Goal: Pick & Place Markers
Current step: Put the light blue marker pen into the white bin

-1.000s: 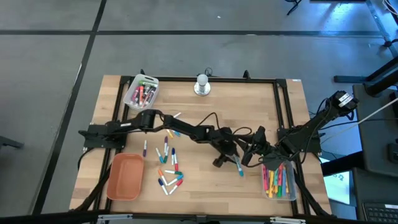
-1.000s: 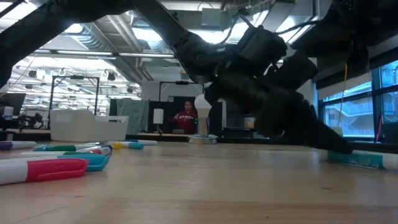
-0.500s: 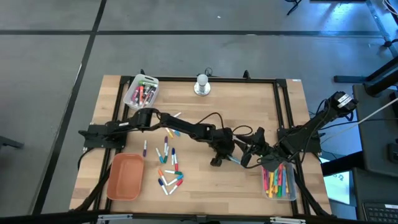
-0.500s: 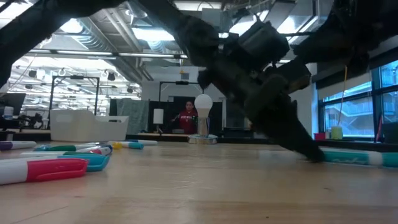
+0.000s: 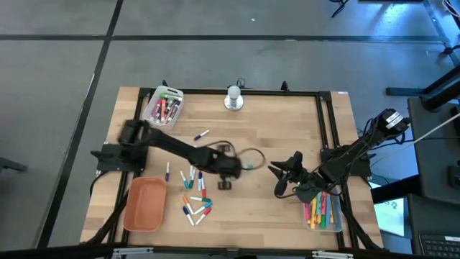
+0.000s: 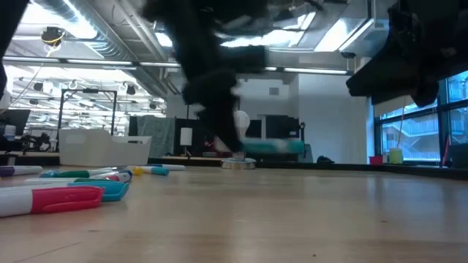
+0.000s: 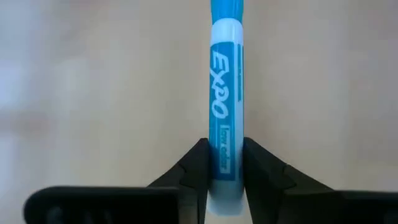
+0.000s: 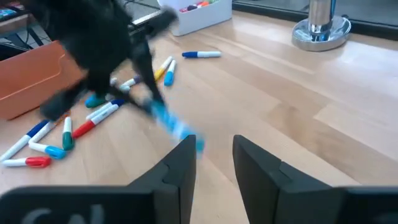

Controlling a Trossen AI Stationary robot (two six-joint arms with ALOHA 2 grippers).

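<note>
My left gripper (image 5: 236, 167) hangs over the table's middle, shut on a white marker with a turquoise label and cap (image 7: 225, 93). The low view shows this marker (image 6: 274, 147) level and above the wood. My right gripper (image 5: 280, 180) stands open to the right of it, nothing between its fingers (image 8: 214, 149). Several loose markers (image 5: 194, 191) lie flat on the table left of the middle; in the right wrist view they show as a scatter (image 8: 93, 115). My left gripper pinches the marker's barrel near its uncapped end (image 7: 225, 174) between its two fingers. The marker sticks out ahead of the fingers, in line with them, its cap end toward the table's right. It is lifted clear of the table and about level.
An orange tray (image 5: 144, 205) lies at the near left. A white tray (image 5: 164, 106) with markers stands at the far left, and a clear tray (image 5: 321, 210) of markers at the near right. A metal stand with a white ball (image 5: 233, 98) rises at the far edge.
My left gripper has shut on the turquoise marker that lay on the table beside my right gripper. It has lifted the marker clear and carried it quickly toward the table's left. My right gripper has stayed open.
</note>
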